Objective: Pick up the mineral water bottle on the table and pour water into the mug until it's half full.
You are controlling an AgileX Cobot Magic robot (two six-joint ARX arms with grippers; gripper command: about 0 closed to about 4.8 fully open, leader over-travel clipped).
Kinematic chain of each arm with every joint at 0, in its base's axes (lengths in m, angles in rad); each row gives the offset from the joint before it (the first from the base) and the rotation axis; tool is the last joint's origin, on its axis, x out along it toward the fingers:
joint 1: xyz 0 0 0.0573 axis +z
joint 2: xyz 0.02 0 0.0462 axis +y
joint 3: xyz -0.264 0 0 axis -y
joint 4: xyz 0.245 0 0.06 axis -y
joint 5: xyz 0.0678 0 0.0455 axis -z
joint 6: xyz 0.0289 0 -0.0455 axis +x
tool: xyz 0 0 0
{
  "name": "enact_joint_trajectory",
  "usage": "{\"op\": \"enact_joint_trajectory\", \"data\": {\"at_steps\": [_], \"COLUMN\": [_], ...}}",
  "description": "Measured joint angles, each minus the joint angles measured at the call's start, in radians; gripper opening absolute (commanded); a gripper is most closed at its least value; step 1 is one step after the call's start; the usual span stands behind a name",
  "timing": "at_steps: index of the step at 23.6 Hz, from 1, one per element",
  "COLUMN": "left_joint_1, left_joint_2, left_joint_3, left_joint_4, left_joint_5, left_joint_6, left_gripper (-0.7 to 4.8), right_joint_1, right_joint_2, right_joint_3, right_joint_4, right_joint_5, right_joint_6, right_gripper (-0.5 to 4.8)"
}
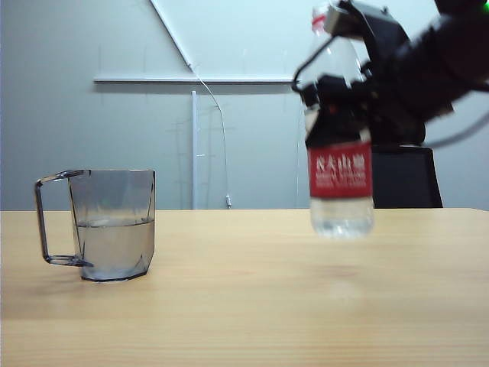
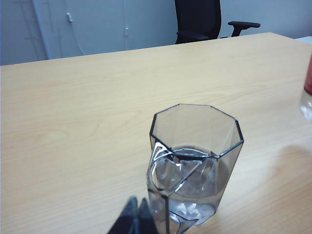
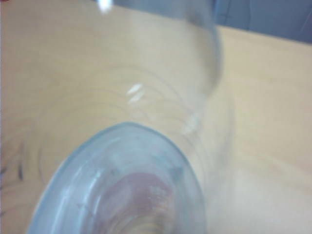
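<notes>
The smoky-grey faceted mug point(image 1: 113, 222) stands on the left of the table point(image 1: 252, 306), handle to the left, with water point(image 1: 114, 246) up to about half its height. To the right, the mineral water bottle point(image 1: 340, 172) is upright with its red label facing the camera and a little water at its base. My right gripper point(image 1: 334, 98) is shut around its upper body, holding it just above the table. The right wrist view is filled by the blurred bottle point(image 3: 122, 185). My left gripper point(image 2: 138, 201) is shut, at about rim height beside the mug point(image 2: 195, 161).
A black office chair point(image 1: 405, 180) stands behind the table's far edge on the right. A white vertical pipe point(image 1: 194, 149) and a cable run down the grey wall. Bare tabletop lies between the mug and the bottle.
</notes>
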Motion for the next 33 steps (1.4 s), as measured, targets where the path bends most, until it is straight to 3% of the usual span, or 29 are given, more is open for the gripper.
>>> {"op": "enact_joint_trajectory", "data": {"at_steps": [6,15,18,21,24,27,33], "left_joint_1": [0.0,0.0,0.0,0.0,0.0,0.0,0.031], "left_joint_2": [0.0,0.0,0.0,0.0,0.0,0.0,-0.001], "left_joint_3": [0.0,0.0,0.0,0.0,0.0,0.0,0.0], "left_joint_4": [0.0,0.0,0.0,0.0,0.0,0.0,0.0], "left_joint_5": [0.0,0.0,0.0,0.0,0.0,0.0,0.0], "left_joint_6": [0.0,0.0,0.0,0.0,0.0,0.0,0.0], "left_gripper": [-0.02,-0.02,-0.02,-0.02,-0.02,-0.02,-0.02], "right_joint_1": [-0.009,-0.013,-0.013,-0.013,-0.013,-0.013,-0.013], "right_joint_2": [0.008,0.046,0.046,0.046,0.044,0.034,-0.112], "right_joint_3": [-0.165,-0.177,-0.177,-0.177,-0.175,-0.176,-0.176], "right_joint_4": [0.206,0.24,0.24,0.233,0.221,0.15,0.04], "right_joint_5": [0.044,0.051,0.045,0.045,0.044,0.044,0.043], "right_joint_6": [0.061,0.071,0.07,0.071,0.07,0.072,0.072], "right_gripper": [2.2,2.26,3.28,3.35,4.47,4.79,4.79]}}
